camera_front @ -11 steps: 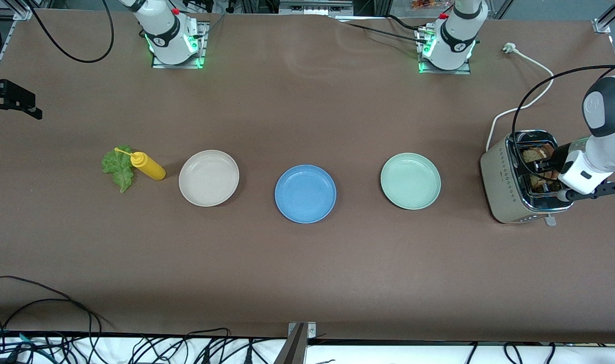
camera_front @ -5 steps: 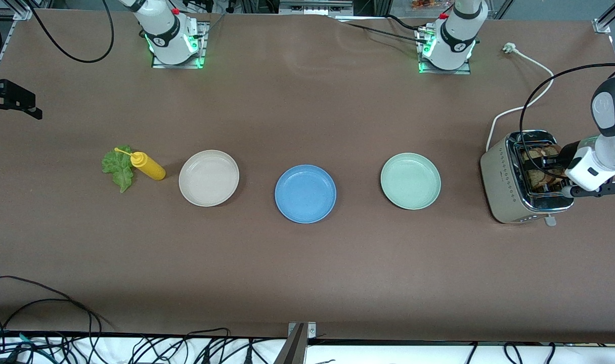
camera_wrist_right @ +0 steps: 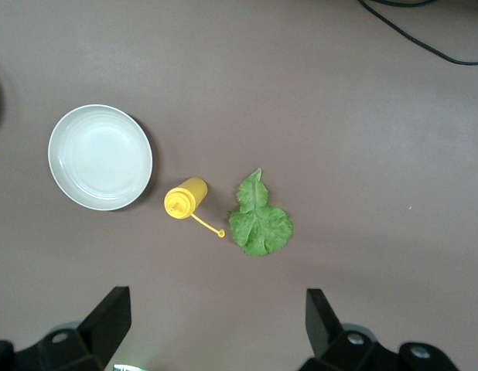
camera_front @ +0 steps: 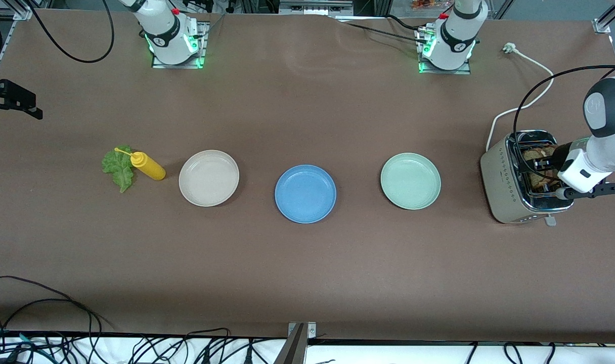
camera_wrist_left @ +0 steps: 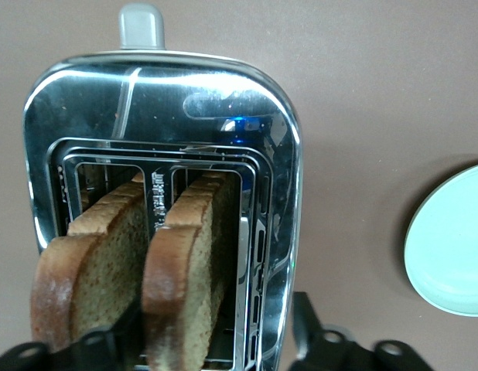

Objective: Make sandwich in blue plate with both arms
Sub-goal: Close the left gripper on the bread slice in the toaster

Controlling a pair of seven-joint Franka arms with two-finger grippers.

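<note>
The blue plate point(camera_front: 305, 193) lies bare at mid-table; no sandwich is in view. Two brown toast slices point(camera_wrist_left: 92, 263) point(camera_wrist_left: 189, 255) stand upright in the slots of a chrome toaster point(camera_front: 504, 182) at the left arm's end. My left gripper point(camera_front: 545, 164) is down over the toaster and open. In the left wrist view its jaws point(camera_wrist_left: 216, 340) straddle the slice toward the green plate without pressing on it. A green lettuce leaf point(camera_front: 118, 167) lies at the right arm's end. My right gripper point(camera_wrist_right: 216, 325) hangs open and empty high over the table near the leaf point(camera_wrist_right: 258, 220).
A yellow squeeze bottle point(camera_front: 148, 167) lies against the lettuce. A beige plate point(camera_front: 209, 178) and a pale green plate point(camera_front: 410, 181) flank the blue one. The toaster's white cord point(camera_front: 525, 103) trails toward the left arm's base. Cables hang along the table's near edge.
The left hand shifted slightly over the toaster and came back, and its jaws have narrowed a little round the toast slice. The right arm has not moved.
</note>
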